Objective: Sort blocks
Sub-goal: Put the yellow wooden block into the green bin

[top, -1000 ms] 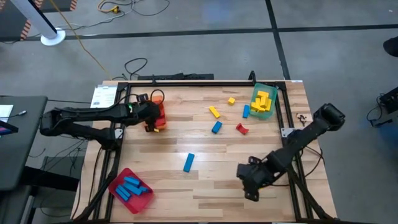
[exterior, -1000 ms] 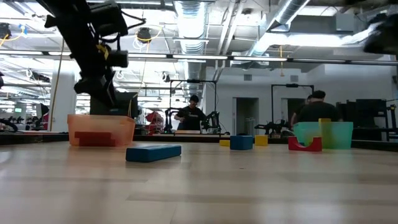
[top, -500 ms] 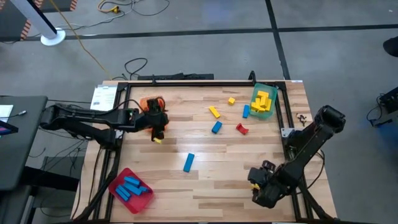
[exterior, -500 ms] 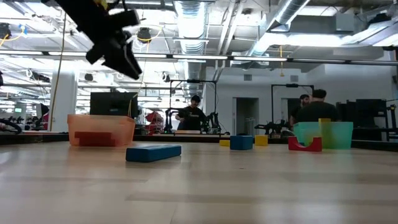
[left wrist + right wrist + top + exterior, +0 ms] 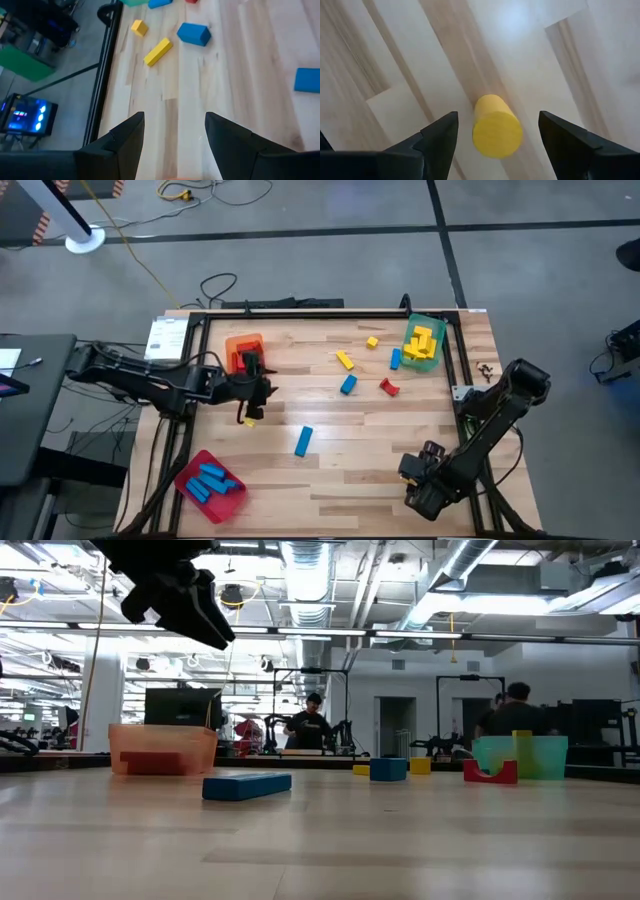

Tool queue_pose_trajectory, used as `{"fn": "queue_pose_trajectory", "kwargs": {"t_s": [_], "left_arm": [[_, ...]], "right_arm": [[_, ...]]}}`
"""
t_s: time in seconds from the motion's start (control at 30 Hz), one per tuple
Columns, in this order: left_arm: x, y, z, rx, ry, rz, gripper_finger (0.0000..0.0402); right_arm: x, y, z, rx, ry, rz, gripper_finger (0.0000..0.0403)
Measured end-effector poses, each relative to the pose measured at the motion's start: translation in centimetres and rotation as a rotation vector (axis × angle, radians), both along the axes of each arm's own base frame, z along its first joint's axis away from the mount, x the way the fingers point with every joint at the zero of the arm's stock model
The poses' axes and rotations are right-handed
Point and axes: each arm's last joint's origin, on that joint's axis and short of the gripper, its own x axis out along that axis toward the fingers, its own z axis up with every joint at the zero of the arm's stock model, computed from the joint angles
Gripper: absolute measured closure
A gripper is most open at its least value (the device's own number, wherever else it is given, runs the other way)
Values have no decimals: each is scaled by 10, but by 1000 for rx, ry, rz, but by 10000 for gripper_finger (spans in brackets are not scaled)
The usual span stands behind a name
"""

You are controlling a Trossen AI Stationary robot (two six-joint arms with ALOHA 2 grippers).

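High view shows the left hand (image 5: 262,388) over the table (image 5: 330,480) just in front of the orange tray (image 5: 243,350), its two fingers spread with nothing between them; the left wrist view confirms the gap is empty, with bare wood under it. A small yellow spot is part of this hand. The right hand (image 5: 412,463) sits near the table's front right corner, fingers wide apart, and in the right wrist view a yellow cylinder block (image 5: 496,127) lies on the wood between the fingers (image 5: 436,142) without either one touching it. A lone blue block (image 5: 303,441) lies near the middle of the table, well apart from both hands. Farther back, a yellow bar (image 5: 345,360), a blue cube (image 5: 348,384), a small yellow cube (image 5: 372,341), another blue block (image 5: 395,359) and a red block (image 5: 389,387) are scattered near the green tray (image 5: 437,361), which holds several yellow blocks (image 5: 420,340). The red tray (image 5: 232,501) at the front left corner holds a heap of blue blocks (image 5: 210,479). Low view shows the orange tray with a red block (image 5: 152,762) inside, and two people (image 5: 310,725) in the room behind.
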Motion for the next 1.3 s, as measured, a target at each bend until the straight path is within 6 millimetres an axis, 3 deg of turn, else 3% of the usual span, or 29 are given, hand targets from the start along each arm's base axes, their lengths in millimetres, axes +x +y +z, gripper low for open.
{"fn": "queue_pose_trajectory", "kwargs": {"t_s": [0.33,0.77,1.03,1.3], "left_arm": [[-2,-16,1,9,-10,-51,198],[-5,-31,1,35,-18,-88,198],[-8,-43,1,53,-10,-152,198],[-7,-54,6,57,-65,-212,198]], "right_arm": [[0,2,-7,1,36,-21,150],[1,2,-6,0,34,-10,268],[9,4,-5,0,-67,-2,263],[34,-8,10,-85,-321,53,266]]}}
